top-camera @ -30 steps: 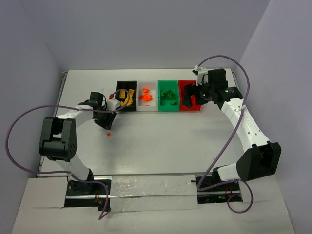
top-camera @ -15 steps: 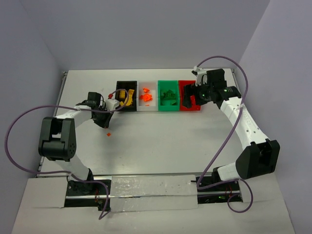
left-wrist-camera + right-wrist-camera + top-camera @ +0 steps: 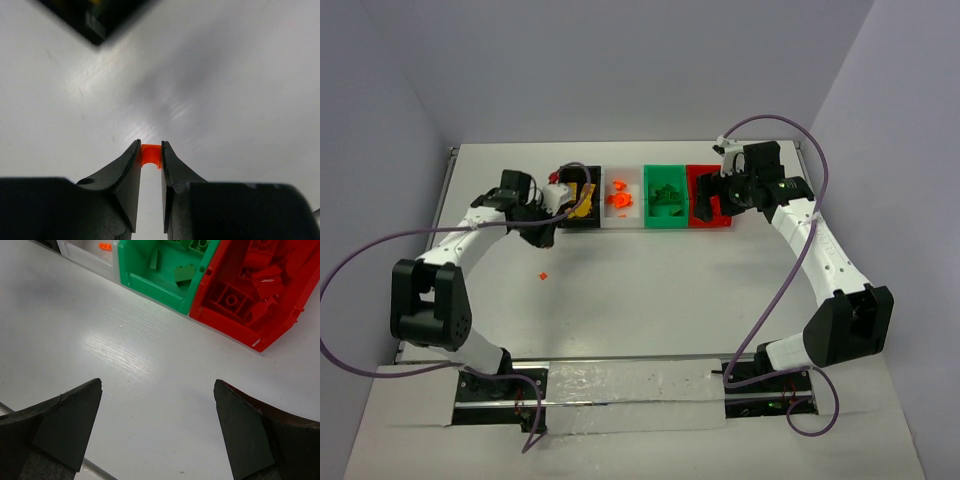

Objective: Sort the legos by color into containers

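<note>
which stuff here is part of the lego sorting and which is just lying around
Job: black bin, white bin, green bin, red bin, orange lego held in left gripper, loose orange lego on table.
Lying about: purple cables, silvery strip along the near edge.

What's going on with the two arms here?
Lego colour sorting. The left gripper is shut on an orange lego close to the black bin. Another orange piece lies loose on the table. The right gripper is open and empty, in front of the green bin and red bin.
</note>
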